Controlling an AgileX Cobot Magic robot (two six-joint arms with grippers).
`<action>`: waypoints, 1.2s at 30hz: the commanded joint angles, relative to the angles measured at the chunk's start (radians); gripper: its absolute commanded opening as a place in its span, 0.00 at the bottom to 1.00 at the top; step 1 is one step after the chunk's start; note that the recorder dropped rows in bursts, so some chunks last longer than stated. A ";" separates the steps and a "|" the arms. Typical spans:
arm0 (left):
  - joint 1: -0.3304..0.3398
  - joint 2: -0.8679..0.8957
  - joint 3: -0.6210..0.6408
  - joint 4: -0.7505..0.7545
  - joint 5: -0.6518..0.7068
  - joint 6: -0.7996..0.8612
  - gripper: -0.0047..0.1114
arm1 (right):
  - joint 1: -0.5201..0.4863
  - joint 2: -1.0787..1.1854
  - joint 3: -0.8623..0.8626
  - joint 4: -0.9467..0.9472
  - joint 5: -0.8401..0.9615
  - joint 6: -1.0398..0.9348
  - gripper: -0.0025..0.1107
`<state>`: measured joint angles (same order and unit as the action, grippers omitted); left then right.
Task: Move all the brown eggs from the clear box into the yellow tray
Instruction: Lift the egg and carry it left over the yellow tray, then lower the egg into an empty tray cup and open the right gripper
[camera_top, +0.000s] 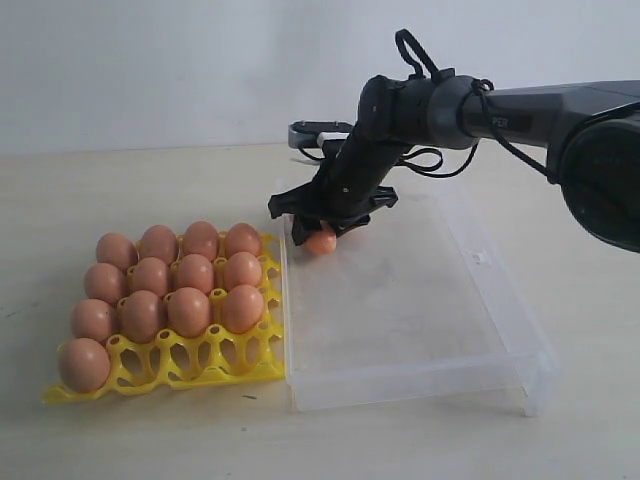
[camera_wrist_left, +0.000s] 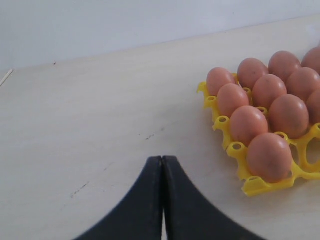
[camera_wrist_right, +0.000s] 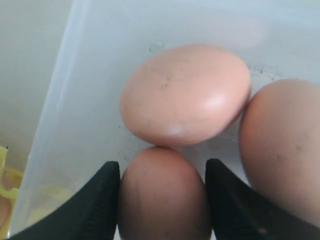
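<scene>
- Brown eggs (camera_top: 170, 290) seated in most cups of yellow tray (camera_top: 200, 372); three others in clear box (camera_top: 420, 320), far corner beside tray.
- Right gripper (camera_wrist_right: 162, 167) closing around one boxed egg (camera_wrist_right: 162, 200).
- Left gripper (camera_wrist_left: 162, 160) closed, empty, above table (camera_wrist_left: 75, 125).

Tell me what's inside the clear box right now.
Three brown eggs sit in the clear box, one between the right tool's fingers. In the exterior view the tool hides two of them.

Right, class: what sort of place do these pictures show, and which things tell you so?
Probably a robotics lab bench, not a kitchen: a plain table against a blank wall, a robot arm with jaws round an egg in a clear box, and a yellow tray nearly full of eggs.
</scene>
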<state>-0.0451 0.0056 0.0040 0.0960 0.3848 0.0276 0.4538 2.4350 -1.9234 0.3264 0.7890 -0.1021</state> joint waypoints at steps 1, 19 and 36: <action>-0.005 -0.006 -0.004 -0.001 -0.006 -0.005 0.04 | 0.001 0.011 0.010 -0.012 0.017 -0.084 0.01; -0.005 -0.006 -0.004 -0.001 -0.006 -0.005 0.04 | 0.086 -0.350 0.460 0.145 -0.411 -0.356 0.02; -0.005 -0.006 -0.004 -0.001 -0.006 -0.005 0.04 | 0.478 -0.442 0.686 0.505 -0.905 -0.842 0.02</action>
<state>-0.0451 0.0056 0.0040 0.0960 0.3848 0.0276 0.9136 1.9708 -1.2212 0.8282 -0.0993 -0.9542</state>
